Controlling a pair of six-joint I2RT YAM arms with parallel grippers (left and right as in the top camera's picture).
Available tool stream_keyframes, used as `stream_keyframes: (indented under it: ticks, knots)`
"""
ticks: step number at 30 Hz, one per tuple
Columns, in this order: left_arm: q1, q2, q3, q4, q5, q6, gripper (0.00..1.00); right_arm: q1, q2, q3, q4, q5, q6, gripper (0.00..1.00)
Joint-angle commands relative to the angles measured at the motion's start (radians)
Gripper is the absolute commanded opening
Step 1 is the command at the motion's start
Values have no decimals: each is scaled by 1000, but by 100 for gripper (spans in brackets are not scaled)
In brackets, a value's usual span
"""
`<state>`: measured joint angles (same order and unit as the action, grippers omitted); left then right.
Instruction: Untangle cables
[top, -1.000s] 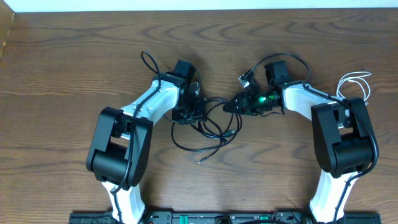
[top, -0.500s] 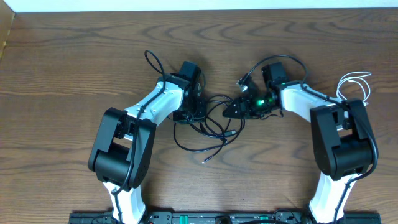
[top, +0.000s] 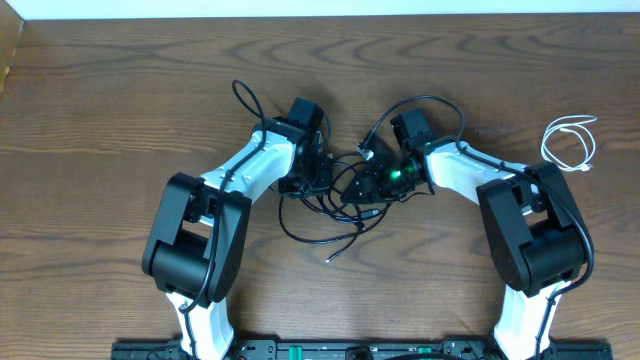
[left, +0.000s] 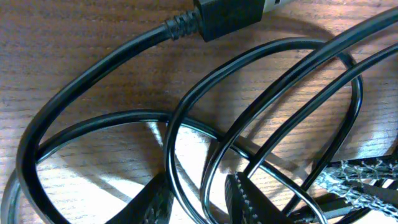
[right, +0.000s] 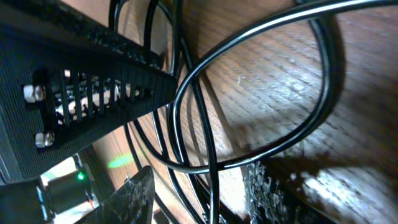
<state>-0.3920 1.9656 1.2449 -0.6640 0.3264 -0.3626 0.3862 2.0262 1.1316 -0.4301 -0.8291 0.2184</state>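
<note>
The black cable lies in a tangle of loops at the table's middle, with a loose end trailing toward the front. My left gripper sits on the tangle's left side. In the left wrist view its fingers stand narrowly apart, open, with two strands of the black cable between them and a plug beyond. My right gripper presses in from the right, open. Several black cable strands run between its fingers. The white cable lies coiled alone at the far right.
The two grippers nearly touch over the tangle. The left gripper's black vented body fills the upper left of the right wrist view. Both arms' own thick black wires arch above the wrists. Bare wooden table surrounds them.
My right gripper has moved left into the tangle, close against the left gripper, and its jaws have narrowed a little. The left gripper shifted slightly, then stayed put.
</note>
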Motion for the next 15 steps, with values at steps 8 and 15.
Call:
stream_keyframes:
  ticks: [8,15]
  knots:
    - [0,15,-22,3,-33,2,33,30,-2,-1,28,309,536,43]
    - [0,15,-22,-5,-114,5,33,71,-2,-2,-33,389,663,12]
